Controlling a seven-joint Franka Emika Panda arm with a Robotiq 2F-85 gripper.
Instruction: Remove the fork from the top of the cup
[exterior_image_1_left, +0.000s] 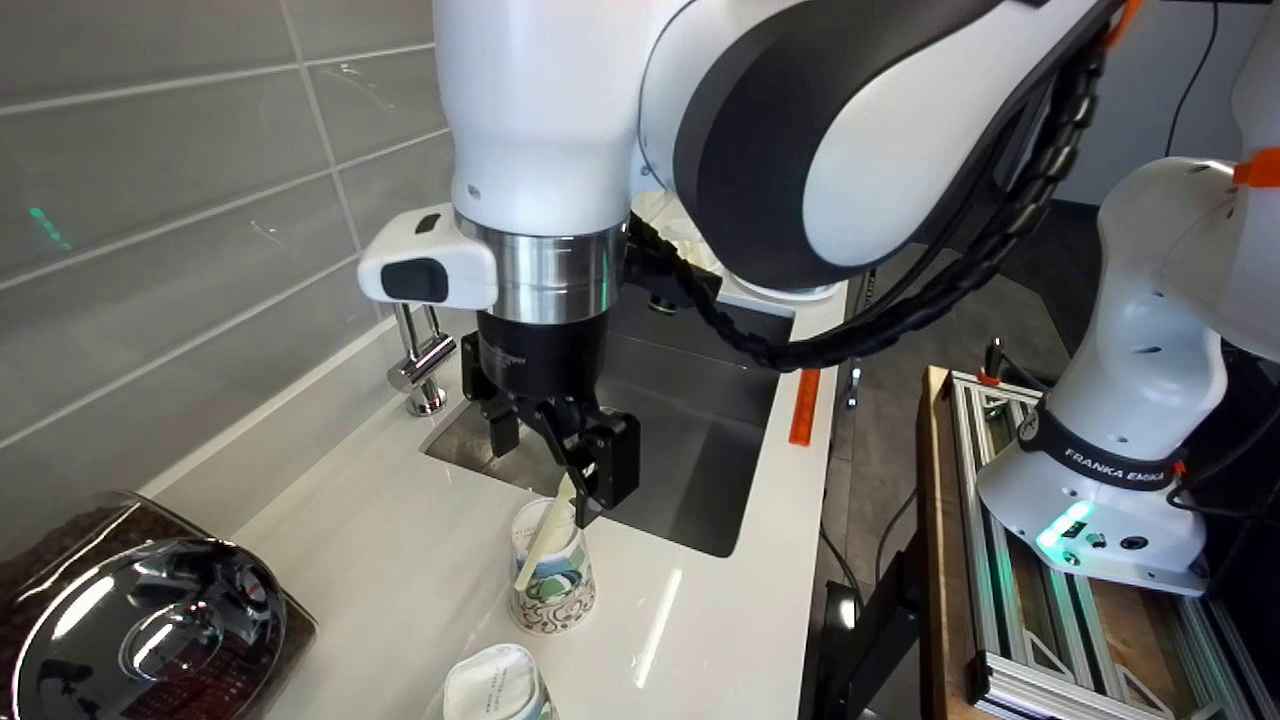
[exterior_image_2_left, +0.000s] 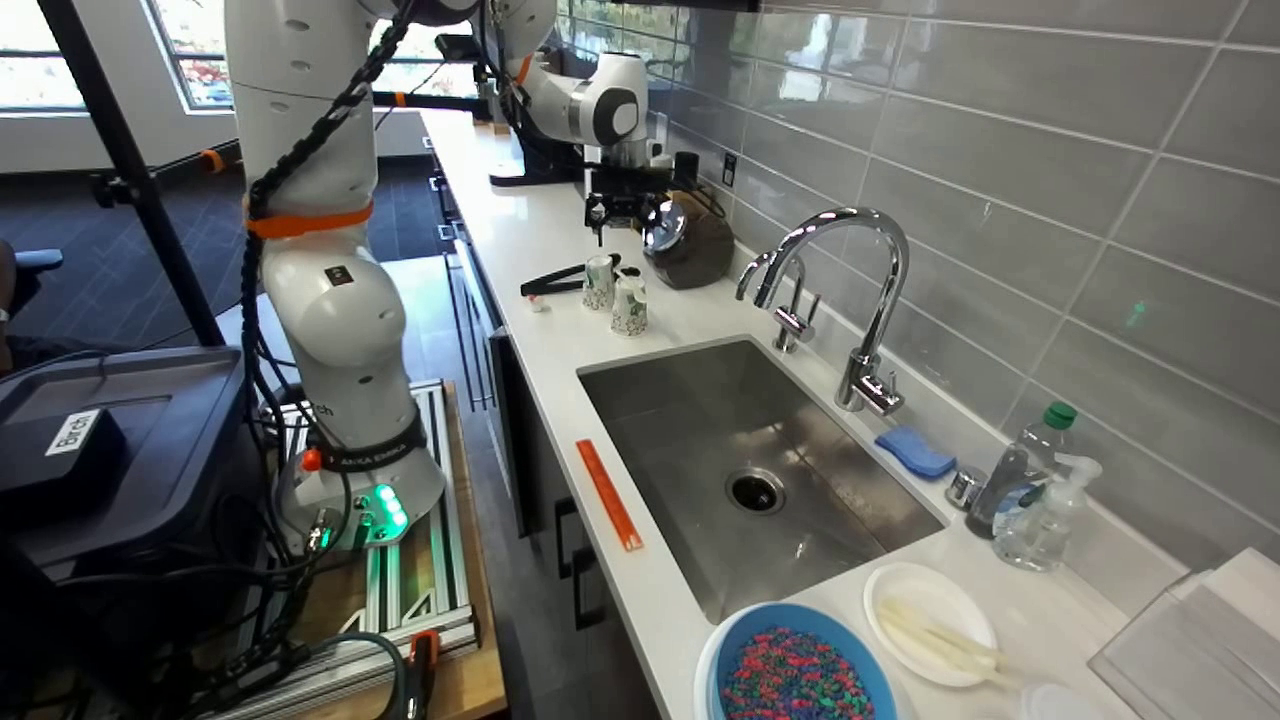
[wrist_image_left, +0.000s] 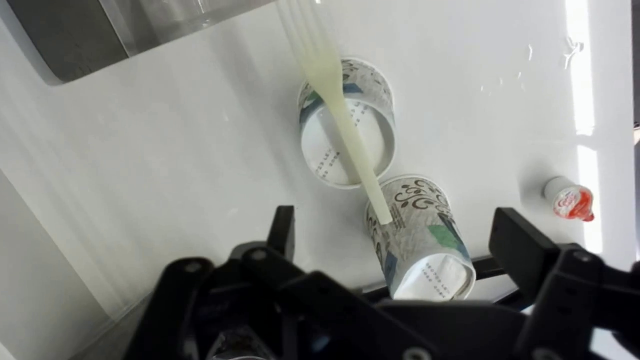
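Observation:
Two patterned paper cups stand upside down on the white counter. The pale yellowish fork (wrist_image_left: 345, 117) lies across the upturned bottom of the cup (wrist_image_left: 367, 132) nearer the sink, with its handle end reaching over the second cup (wrist_image_left: 415, 230). In an exterior view the fork (exterior_image_1_left: 548, 540) rests on that cup (exterior_image_1_left: 555, 592), its tine end partly behind a finger. My gripper (exterior_image_1_left: 552, 465) is open and empty above the cups. In the wrist view the gripper (wrist_image_left: 397, 220) has its fingers wide apart, the handle end between them in the picture and apart from both. In an exterior view the fork cannot be made out.
A dark container with a shiny lid (exterior_image_1_left: 165, 630) stands by the wall. The steel sink (exterior_image_2_left: 640, 380) and tall faucet (exterior_image_2_left: 890, 270) are beside the cups. A small creamer pod (wrist_image_left: 570, 197) and a black tong-like item (exterior_image_2_left: 555, 282) lie near them. An orange ruler (exterior_image_2_left: 608, 490) lies along the sink's edge.

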